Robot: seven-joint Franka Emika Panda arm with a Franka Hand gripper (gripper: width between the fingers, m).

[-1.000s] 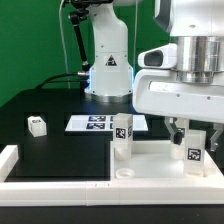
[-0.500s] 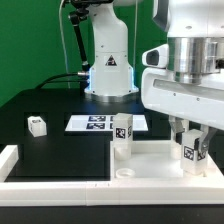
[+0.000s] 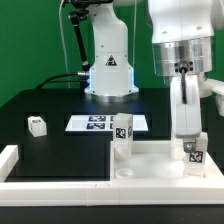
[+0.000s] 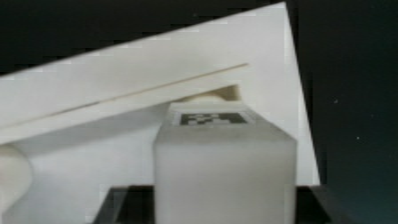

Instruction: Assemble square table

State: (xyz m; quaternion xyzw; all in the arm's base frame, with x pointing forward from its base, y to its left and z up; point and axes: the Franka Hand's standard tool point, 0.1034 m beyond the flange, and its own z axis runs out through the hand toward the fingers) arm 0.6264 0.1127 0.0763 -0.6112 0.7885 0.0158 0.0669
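Gripper: I see the gripper (image 3: 189, 141) reaching straight down over the panel's corner on the exterior view's right, with the white arm housing above it.
Jaws: clenched on the held leg (image 3: 195, 157). The fingers come down on either side of its top, and in the wrist view the block sits squarely in the middle.
Held leg: upright on the square panel (image 3: 155, 166) at that corner, with its black-white tag facing the exterior camera. The wrist view shows a tag on a side face too, and the panel's edge just beside it.
Square panel: flat on the black table (image 3: 60, 148), white and raised at the rim. I cannot tell how deep the held leg sits in its socket.
Standing leg: a second tagged block (image 3: 123, 134), upright on the panel's corner on the exterior view's left, well apart from the held leg.
Loose leg: a small block (image 3: 37, 125) alone on the table, well clear of the panel toward the exterior view's left.
Marker board: the marker board (image 3: 90, 123) lies flat just behind the panel, partly hidden by the standing leg.
Border rail: a long white rail (image 3: 55, 186) runs along the table's front edge — it meets the panel's front side.
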